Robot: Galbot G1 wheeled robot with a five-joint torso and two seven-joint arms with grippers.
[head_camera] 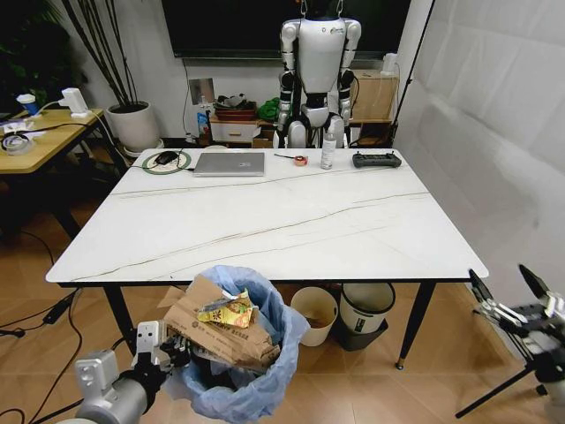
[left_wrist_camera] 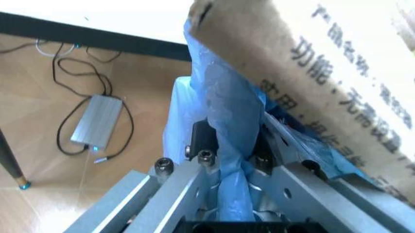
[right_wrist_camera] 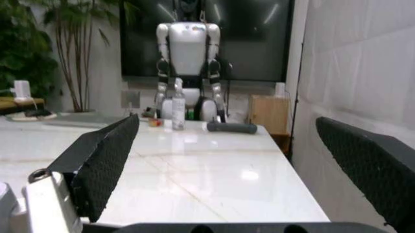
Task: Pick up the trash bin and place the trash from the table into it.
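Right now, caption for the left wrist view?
Left gripper shut on the trash bin rim, cardboard poking out.

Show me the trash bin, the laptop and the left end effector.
trash bin (head_camera: 265, 389), head view, blue bag on its side.
laptop (head_camera: 229, 163), head view, middle of its closed lid.
left end effector (left_wrist_camera: 228, 155), left wrist view, between fingertips clamped on the bag.

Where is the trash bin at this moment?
In the head view, the trash bin hangs low on the robot's left, before the table's near edge, its blue bag gripped by the left pincer.
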